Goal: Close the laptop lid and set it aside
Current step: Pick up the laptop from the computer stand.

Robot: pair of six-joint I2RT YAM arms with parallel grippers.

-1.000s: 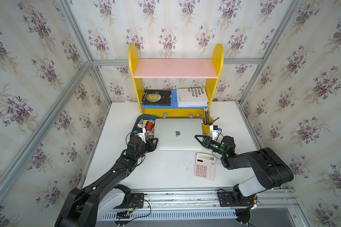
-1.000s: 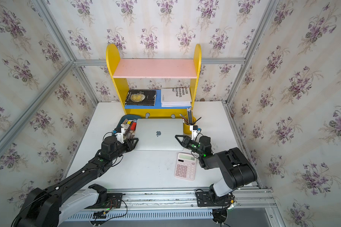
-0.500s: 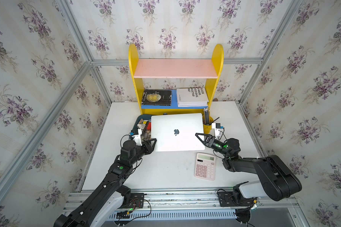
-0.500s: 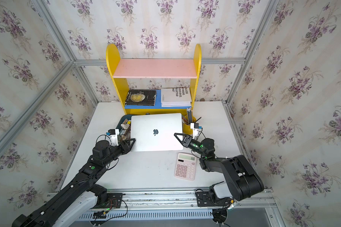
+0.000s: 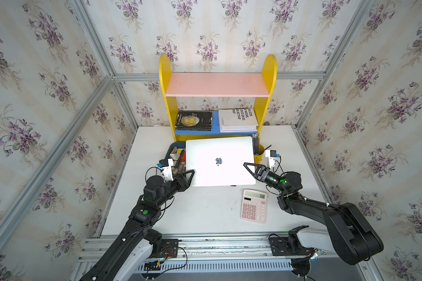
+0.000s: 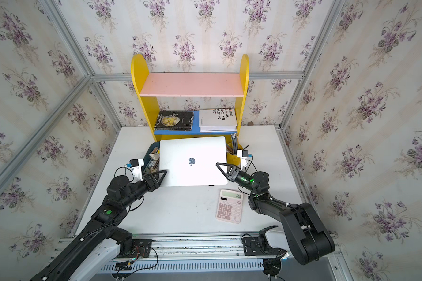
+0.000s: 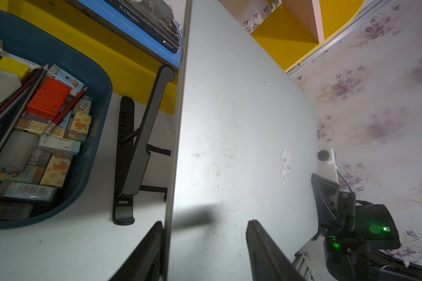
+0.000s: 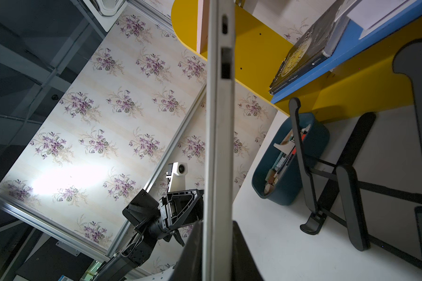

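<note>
The closing half looks done: the laptop lid (image 6: pixel 193 161) lies flat on the body with its logo up, and the right wrist view shows the side edge with no gap. The laptop (image 5: pixel 219 161) hangs tilted above the black stand (image 7: pixel 137 150), apart from it, so what I judge is left is carrying it off to a bare part of the table (image 5: pixel 205 214) and putting it down. The right claw (image 8: pixel 217 233) is clamped on the laptop's thin edge, a finger on each face. The left claw (image 7: pixel 205 222) straddles the opposite edge with its jaws apart: one finger sits against the underside, the other stands off the lid with a shadow beneath it, so it is not pinching. Whether that lower finger carries any weight is hard to tell. In both top views the laptop covers nearly all of the stand. The laptop's underside is never shown, and a blue tray (image 7: pixel 95 80) of pencils just beside the stand is half covered as well.
</note>
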